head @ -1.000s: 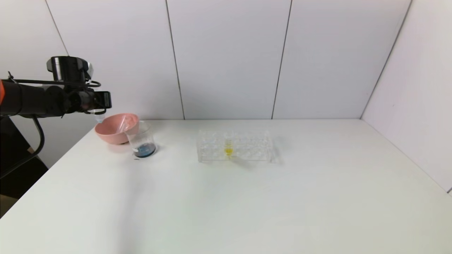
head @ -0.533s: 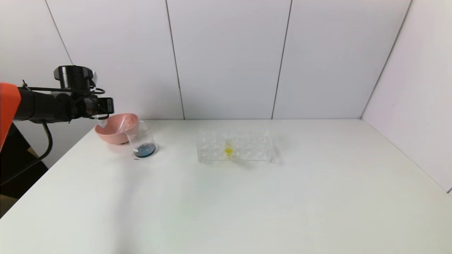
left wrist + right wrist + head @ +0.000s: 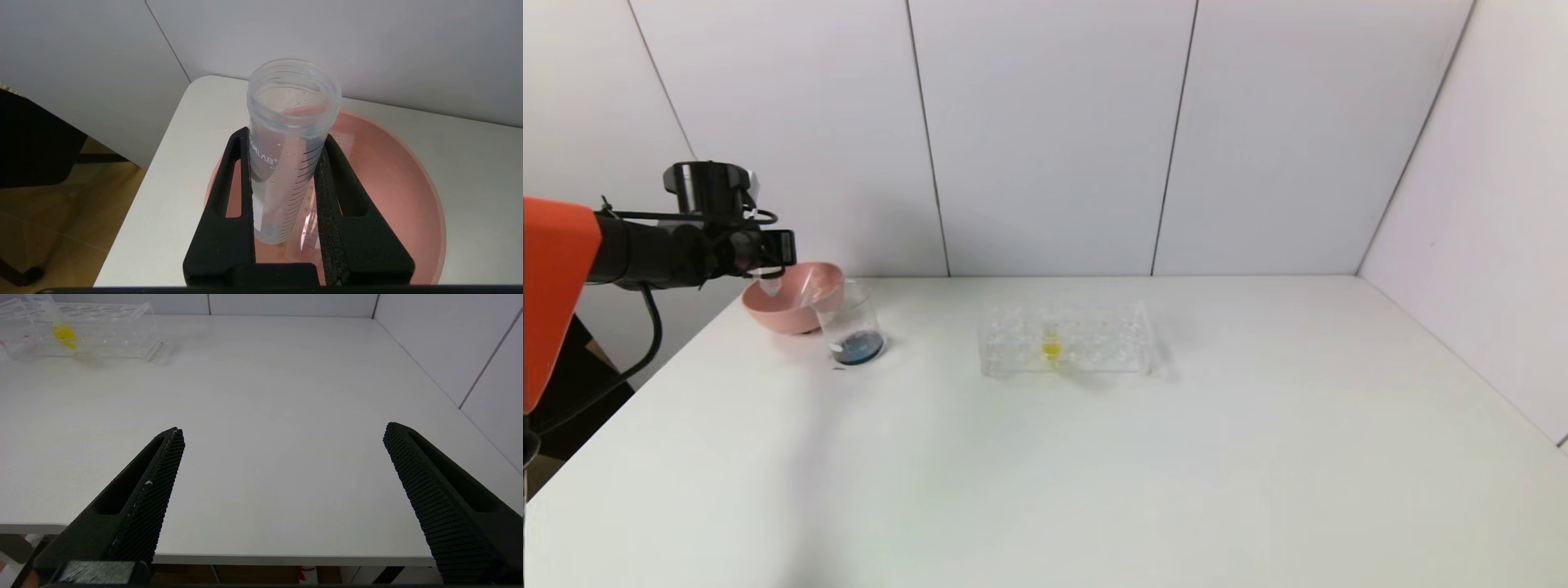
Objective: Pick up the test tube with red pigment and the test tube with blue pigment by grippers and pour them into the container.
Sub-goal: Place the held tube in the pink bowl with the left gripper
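Observation:
My left gripper [image 3: 772,263] [image 3: 286,136] is shut on a clear, drained test tube [image 3: 292,94] with black graduation marks, held mouth-up over the pink bowl [image 3: 784,314]. I cannot tell which pigment this tube held. Another clear, drained tube [image 3: 806,287] [image 3: 310,228] leans inside the bowl. The container [image 3: 849,322], a small glass beaker, stands right of the bowl with dark blue liquid at its bottom. My right gripper [image 3: 284,428] hangs open and holding nothing near the table's front edge, out of the head view.
A clear tube rack [image 3: 1094,339] [image 3: 106,343] stands mid-table holding one tube of yellow liquid [image 3: 1051,347] [image 3: 63,335]. The pink bowl's rim [image 3: 388,183] lies close to the table's far left corner. White walls close in the back and right.
My left arm has moved right and down with the tube, from beside the bowl's left edge to over the bowl. Nothing else has moved.

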Robot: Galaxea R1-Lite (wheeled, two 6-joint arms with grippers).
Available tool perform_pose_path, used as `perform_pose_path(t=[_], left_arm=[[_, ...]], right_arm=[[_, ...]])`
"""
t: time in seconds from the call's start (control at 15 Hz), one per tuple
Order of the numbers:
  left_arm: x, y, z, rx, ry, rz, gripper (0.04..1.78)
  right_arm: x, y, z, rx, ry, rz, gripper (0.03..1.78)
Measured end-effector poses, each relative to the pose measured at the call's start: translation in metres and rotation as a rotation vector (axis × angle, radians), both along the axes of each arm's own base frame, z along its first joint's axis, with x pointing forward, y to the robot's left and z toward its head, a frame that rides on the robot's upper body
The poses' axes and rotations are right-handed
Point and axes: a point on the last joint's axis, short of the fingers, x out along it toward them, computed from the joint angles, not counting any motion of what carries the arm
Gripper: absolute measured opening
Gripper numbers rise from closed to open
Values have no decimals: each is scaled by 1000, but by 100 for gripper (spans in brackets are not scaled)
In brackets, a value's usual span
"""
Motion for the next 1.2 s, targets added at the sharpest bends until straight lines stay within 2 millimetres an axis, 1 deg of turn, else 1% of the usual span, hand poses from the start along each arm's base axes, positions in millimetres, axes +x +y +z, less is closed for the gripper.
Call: perform_pose_path(t=[0.2, 0.33, 0.4, 0.47, 0.53, 0.73, 0.87, 1.0, 1.07, 1.2], left_arm=[[6, -1, -5, -1, -3, -3, 46], [8, -2, -6, -3, -2, -5, 53], [8, -2, -7, -3, -2, -5, 61], [8, -2, -7, -3, -2, -5, 71], [8, -2, -7, -3, -3, -4, 85], [9, -2, -5, -1, -17, -5, 135], [8, -2, -5, -1, -20, -5, 158], [5, -2, -2, 1, -23, -5, 173], [2, -3, 1, 1, -24, -5, 176], [-6, -4, 9, 4, -30, -3, 177]], right_arm=[[0, 0, 0, 0, 0, 0, 177], [0, 0, 0, 0, 0, 0, 177], [0, 0, 0, 0, 0, 0, 177], [0, 0, 0, 0, 0, 0, 177], [0, 0, 0, 0, 0, 0, 177], [0, 0, 0, 0, 0, 0, 177], [0, 0, 0, 0, 0, 0, 177], [0, 0, 0, 0, 0, 0, 177], [0, 0, 0, 0, 0, 0, 177], [0, 0, 0, 0, 0, 0, 177]])
